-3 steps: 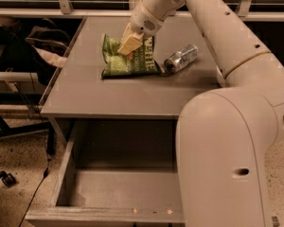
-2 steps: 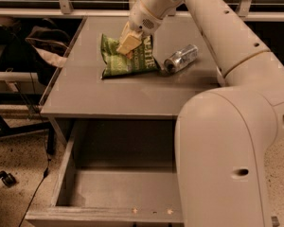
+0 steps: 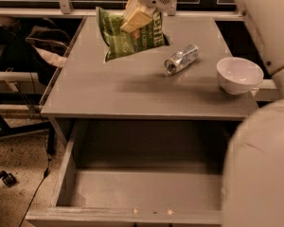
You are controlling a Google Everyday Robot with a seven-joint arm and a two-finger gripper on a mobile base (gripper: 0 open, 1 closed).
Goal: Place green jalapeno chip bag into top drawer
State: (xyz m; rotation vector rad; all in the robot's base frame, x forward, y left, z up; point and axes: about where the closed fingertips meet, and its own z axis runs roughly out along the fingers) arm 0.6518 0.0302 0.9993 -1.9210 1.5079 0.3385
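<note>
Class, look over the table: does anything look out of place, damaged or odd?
A crumpled silver can lies on its side on the tabletop. Above the rear edge, the pincer holds the green jalapeno chip bag.

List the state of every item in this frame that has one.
Claw: at the top of the frame, shut on the bag.
Bag: gripped, hanging over the table.
Can: lying on its side on the table.
Bowl: upright at the table's right edge.
Drawer: pulled open.
</note>
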